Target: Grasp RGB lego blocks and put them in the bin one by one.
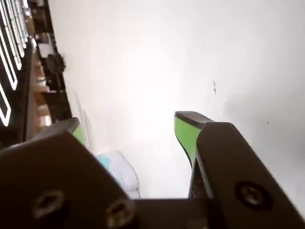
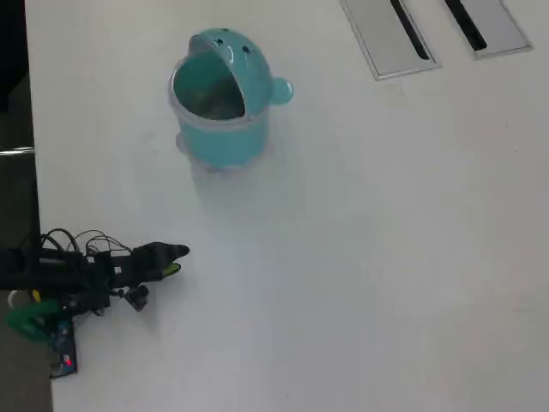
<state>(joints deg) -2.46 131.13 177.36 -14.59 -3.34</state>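
Note:
The teal bin (image 2: 221, 129) stands upright at the upper left of the white table (image 2: 369, 257) in the overhead view. Its domed lid (image 2: 230, 50) is swung back and the mouth is open. No red, yellow-green or blue lego block shows in either view, and I cannot tell what lies inside the bin. My gripper (image 2: 176, 255) is low at the left, well below the bin and pointing right. In the wrist view the gripper (image 1: 129, 119) is open, its green pads (image 1: 185, 133) wide apart with only bare table between them.
Two grey slotted panels (image 2: 390, 34) (image 2: 480, 21) are set into the table at the top right. The table's left edge runs beside the arm base and its cables (image 2: 73, 245). A blurred pale bluish shape (image 1: 116, 169) lies beside the left jaw in the wrist view.

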